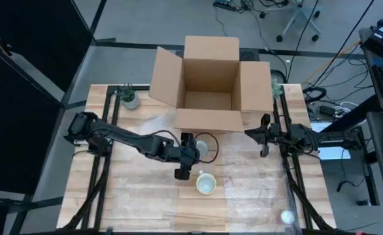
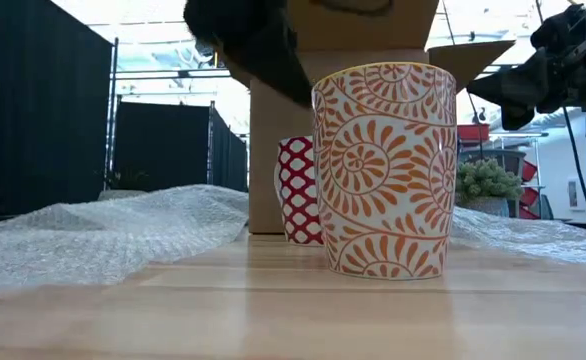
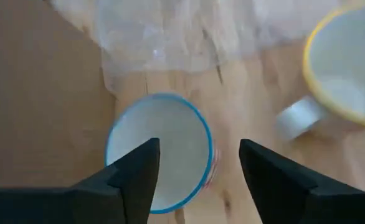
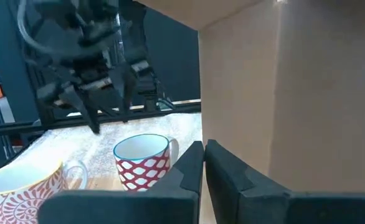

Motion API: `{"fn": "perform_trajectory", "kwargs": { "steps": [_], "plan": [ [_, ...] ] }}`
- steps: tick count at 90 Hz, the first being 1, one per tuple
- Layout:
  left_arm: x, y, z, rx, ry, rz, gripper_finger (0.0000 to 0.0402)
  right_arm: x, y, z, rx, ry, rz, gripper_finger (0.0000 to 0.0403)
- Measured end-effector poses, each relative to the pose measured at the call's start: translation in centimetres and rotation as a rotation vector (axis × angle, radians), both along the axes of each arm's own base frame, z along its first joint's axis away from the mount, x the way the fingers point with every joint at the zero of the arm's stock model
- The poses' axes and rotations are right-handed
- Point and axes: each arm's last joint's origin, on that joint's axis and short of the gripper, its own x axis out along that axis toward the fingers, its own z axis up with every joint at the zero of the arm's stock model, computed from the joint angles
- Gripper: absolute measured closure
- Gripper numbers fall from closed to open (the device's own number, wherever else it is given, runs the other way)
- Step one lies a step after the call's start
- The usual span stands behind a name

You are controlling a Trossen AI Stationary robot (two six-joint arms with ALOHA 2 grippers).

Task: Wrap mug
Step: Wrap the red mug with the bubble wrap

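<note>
A red-patterned mug with a blue rim (image 3: pixel 159 151) stands upright on the wooden table at the near edge of a sheet of bubble wrap (image 3: pixel 170 31). An orange-spiral mug with a yellow rim (image 1: pixel 206 184) stands upright just nearer, also seen in the low view (image 2: pixel 383 170). My left gripper (image 3: pixel 199 163) hangs open above the red mug (image 4: pixel 142 160), fingers pointing down and clear of its rim (image 4: pixel 111 118). My right gripper (image 4: pixel 203 163) is shut and waits beside the cardboard box's right flap (image 1: pixel 262 136).
An open cardboard box (image 1: pixel 208 85) stands at the table's far middle, just behind the mugs. Bubble wrap (image 2: pixel 103 235) spreads in front of it to both sides. Small potted plants (image 1: pixel 129 98) stand at the far corners. A small white ball (image 1: pixel 287 216) lies near right.
</note>
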Motion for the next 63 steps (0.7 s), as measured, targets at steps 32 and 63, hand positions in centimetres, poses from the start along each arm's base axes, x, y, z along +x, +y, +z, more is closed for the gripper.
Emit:
{"fn": "perform_trajectory", "kwargs": {
  "steps": [32,63],
  "plan": [
    [0.9,1.1,-2.8,0.025,0.105,-0.01,0.0192,0.0,0.0,0.0,0.0,0.0,0.0,0.0401],
    [1.4,2.5,-3.5,-0.055,0.134,-0.05,0.0248,0.0,0.0,0.0,0.0,0.0,0.0,0.0401]
  ]
}}
